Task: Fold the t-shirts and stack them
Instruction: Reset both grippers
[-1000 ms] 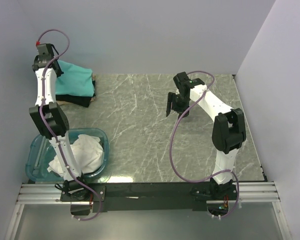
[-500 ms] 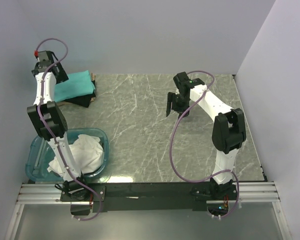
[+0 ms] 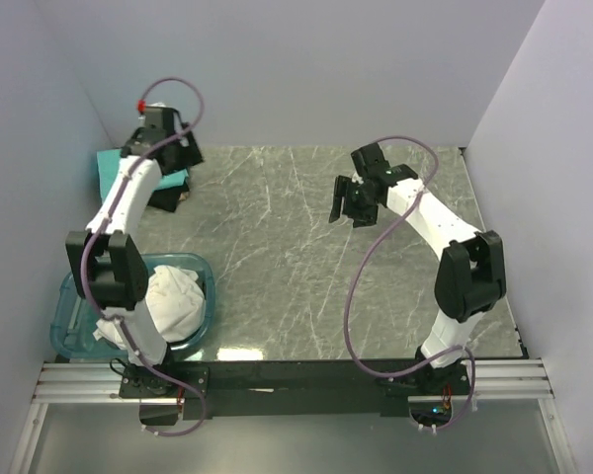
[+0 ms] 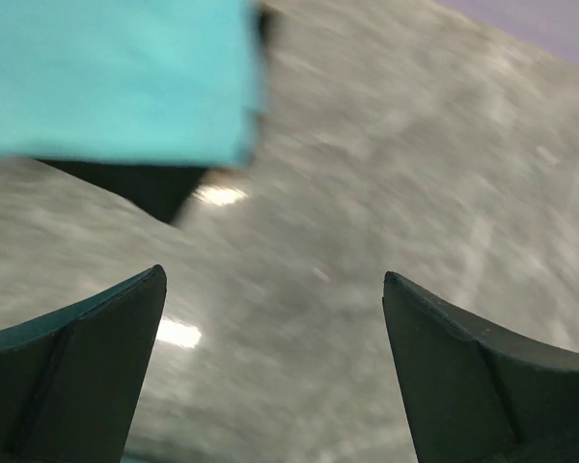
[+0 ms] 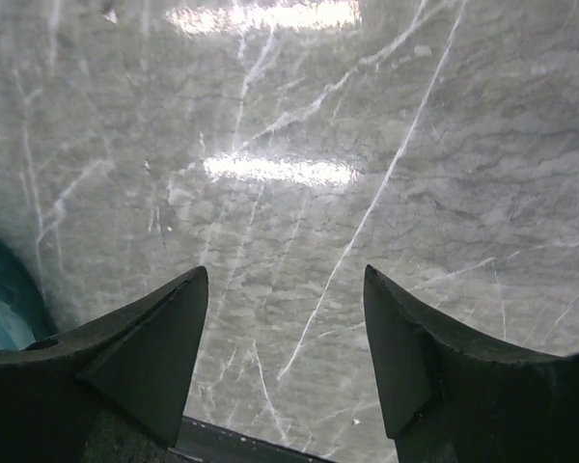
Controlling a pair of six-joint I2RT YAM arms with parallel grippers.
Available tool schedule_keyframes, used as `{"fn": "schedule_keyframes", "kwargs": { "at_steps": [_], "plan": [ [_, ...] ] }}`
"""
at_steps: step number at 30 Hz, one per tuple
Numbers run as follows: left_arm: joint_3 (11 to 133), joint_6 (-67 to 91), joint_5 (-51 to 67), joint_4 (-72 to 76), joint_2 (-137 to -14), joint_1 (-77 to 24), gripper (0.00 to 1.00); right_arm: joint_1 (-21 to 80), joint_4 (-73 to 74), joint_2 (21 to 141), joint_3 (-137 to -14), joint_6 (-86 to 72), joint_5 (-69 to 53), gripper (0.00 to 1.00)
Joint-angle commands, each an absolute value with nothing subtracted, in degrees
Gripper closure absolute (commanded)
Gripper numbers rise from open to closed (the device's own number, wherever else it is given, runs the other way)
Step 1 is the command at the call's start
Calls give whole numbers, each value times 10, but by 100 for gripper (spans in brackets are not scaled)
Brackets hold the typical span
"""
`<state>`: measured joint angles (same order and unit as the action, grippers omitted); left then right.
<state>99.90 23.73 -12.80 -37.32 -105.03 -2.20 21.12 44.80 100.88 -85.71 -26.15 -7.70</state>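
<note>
The mint-teal t-shirt point(image 4: 116, 77) lay folded flat, smooth and plain, on top of a black t-shirt point(image 4: 145, 183) whose edge stuck out beneath it. In the blurred left wrist camera, both sat ahead and to the left of my left gripper point(image 4: 272, 275), clear of its fingers, which were spread wide and empty. White t-shirts point(image 3: 173, 301) sat crumpled in the blue tub point(image 3: 67, 318), well behind that gripper. My right gripper point(image 5: 285, 272) was spread too, above the table point(image 5: 415, 145).

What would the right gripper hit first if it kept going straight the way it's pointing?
Most likely the bare marble table: the right gripper points down at it, and its open jaws frame only tabletop, though depth is unclear.
</note>
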Motion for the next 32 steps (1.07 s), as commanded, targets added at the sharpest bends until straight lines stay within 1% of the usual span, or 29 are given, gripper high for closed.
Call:
{"fn": "schedule_keyframes", "kwargs": {
  "at_steps": [1,3,7,12,22,32],
  "plan": [
    [937,270,-107,-338,-976,-103,0,215,388,950,-835,-265,-58,28],
    [897,268,-107,-331,-940,-153,1,215,381,925,-821,-263,-52,28],
    [856,269,-105,-334,-888,-212,1,216,353,869,-765,-258,-38,28],
    [776,288,-109,-313,-798,-266,1,216,330,801,-708,-258,-25,28],
    [607,360,-96,-297,-616,-280,0,218,277,675,-569,-265,-21,29],
    [552,421,-145,-373,-533,-280,0,219,279,612,-512,-251,-29,29]
  ]
}}
